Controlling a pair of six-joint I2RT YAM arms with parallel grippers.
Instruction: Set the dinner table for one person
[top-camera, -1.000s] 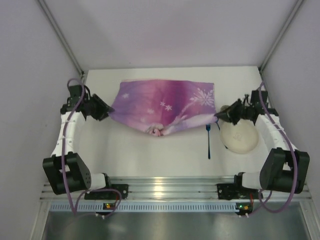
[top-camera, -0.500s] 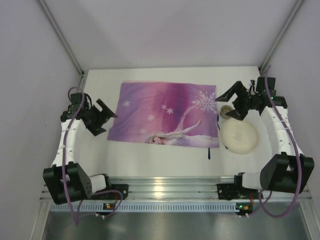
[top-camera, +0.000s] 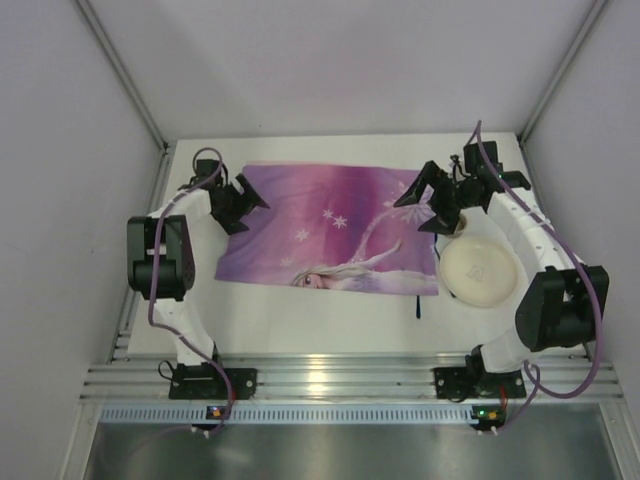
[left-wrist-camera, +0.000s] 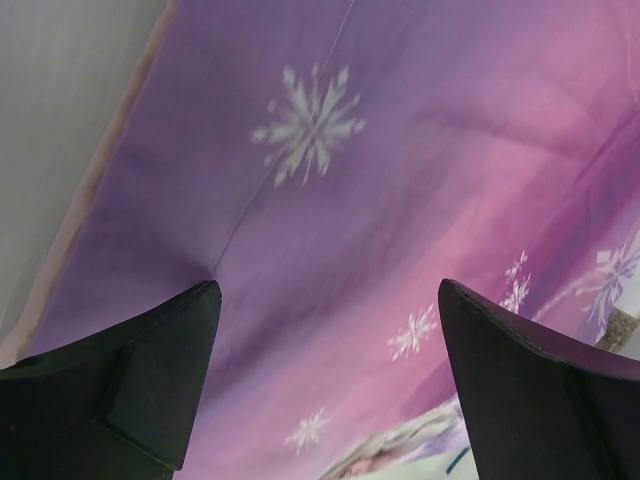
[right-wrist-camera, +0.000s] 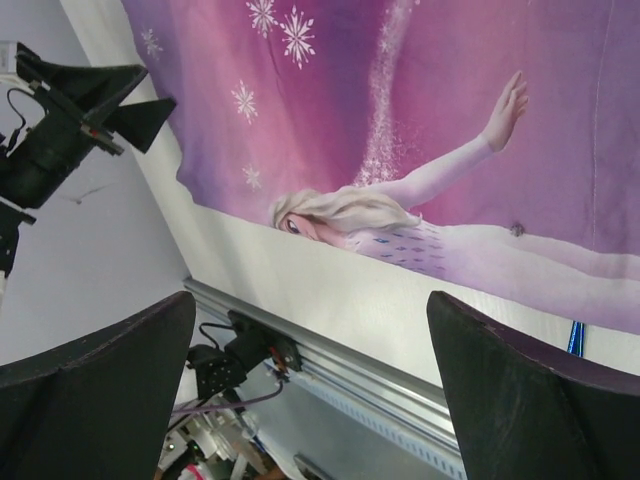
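Observation:
The dinner table (top-camera: 300, 312) is the white tabletop. A purple-pink snowflake placemat (top-camera: 330, 225) lies spread flat on it. My left gripper (top-camera: 250, 207) hovers open over the placemat's left end, nothing between its fingers. In the left wrist view the open gripper (left-wrist-camera: 328, 290) looks down on the placemat (left-wrist-camera: 400, 180) and a strip of table (left-wrist-camera: 60, 120). My right gripper (top-camera: 412, 213) is open above the placemat's right end. The right wrist view shows the open, empty gripper (right-wrist-camera: 310, 298) over the placemat (right-wrist-camera: 420, 100) and table (right-wrist-camera: 300, 265).
A cream plate (top-camera: 480, 272) sits right of the placemat, with a small cup (top-camera: 460, 224) at its far edge. A blue fork (top-camera: 418, 306) pokes out from under the placemat's near right corner, also seen as fork (right-wrist-camera: 576, 338). The metal rail (top-camera: 320, 378) runs along the near edge.
A second ago both grippers were shut on the bunched placemat's ends. They let go, the placemat now lies flat, and both arms swung over its ends.

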